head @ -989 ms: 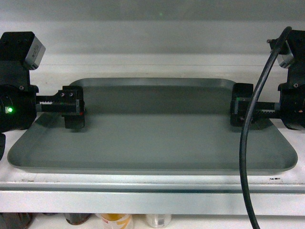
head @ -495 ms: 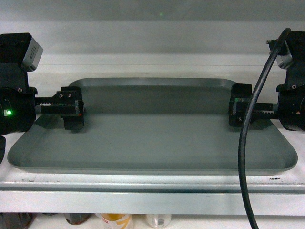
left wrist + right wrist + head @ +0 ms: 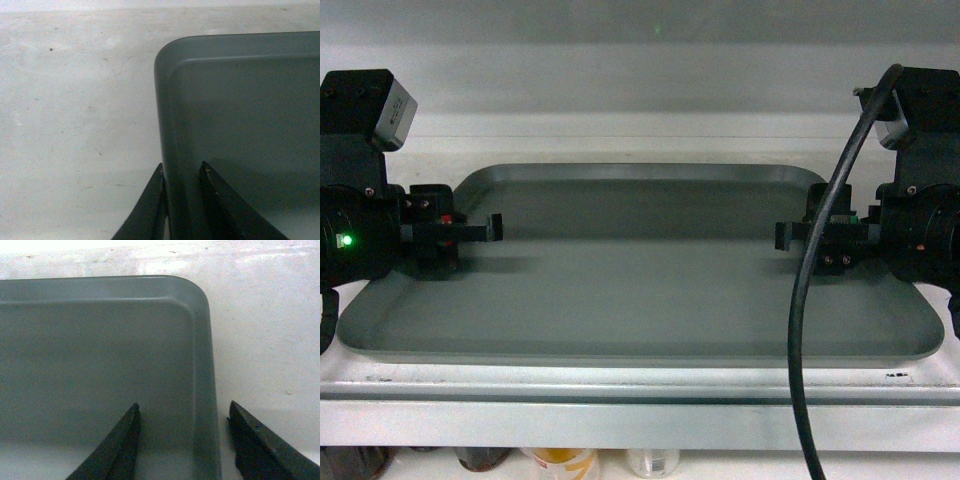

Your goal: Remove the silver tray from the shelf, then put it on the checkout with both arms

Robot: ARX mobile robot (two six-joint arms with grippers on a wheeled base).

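The silver tray lies flat on the white shelf, nearly as wide as the head view. My left gripper reaches over the tray's left rim. In the left wrist view its fingers stand close together, pinching that rim near the tray's back corner. My right gripper reaches over the right rim. Its fingers are spread wide, one above the tray floor, one over the shelf board, touching nothing. The checkout is out of view.
A thick black cable hangs from the right arm across the tray's front right. Below the shelf lip, tops of bottles show on a lower level. The scuffed shelf board extends left of the tray.
Both grippers have partly closed, so the fingers that were wide open are now closer together across the rims. The right gripper has shifted slightly left. The tray has hardly moved.
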